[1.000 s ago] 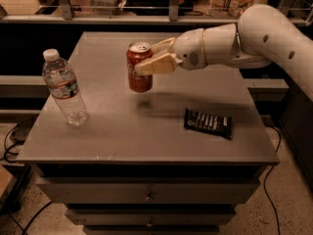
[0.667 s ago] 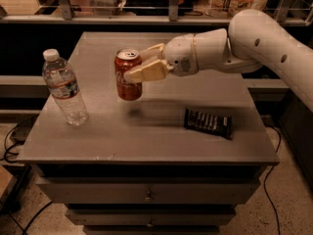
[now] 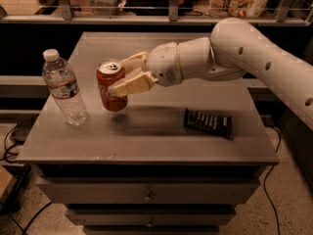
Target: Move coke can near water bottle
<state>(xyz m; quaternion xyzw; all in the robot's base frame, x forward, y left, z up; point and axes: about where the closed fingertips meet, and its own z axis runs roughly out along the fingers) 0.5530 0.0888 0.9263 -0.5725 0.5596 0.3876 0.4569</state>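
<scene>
Evidently the gripper (image 3: 119, 76) was opening around the coke can (image 3: 106, 96), one pale finger passing behind the rim and the other lying across the front of the red body, with the arm (image 3: 254, 53) reaching in from the right edge of the table (image 3: 161, 146). The can stood upright, left of the table's middle, and seemed to hang just clear of the top, though contact could not be ruled out. The water bottle (image 3: 63, 89) stood upright near the left edge, beside the can but not touching it, so the task looked close to done and mainly the release remained. A dark candy bar wrapper (image 3: 208, 123) lay flat toward the front right corner, well apart from both. As a judgement, the can would be light, thin-walled and smooth, apt to dent under a hard squeeze and to slip under a weak one, so the mid-body grip across its width suited it. The bottle was tall and narrow and would likely tip if nudged.
</scene>
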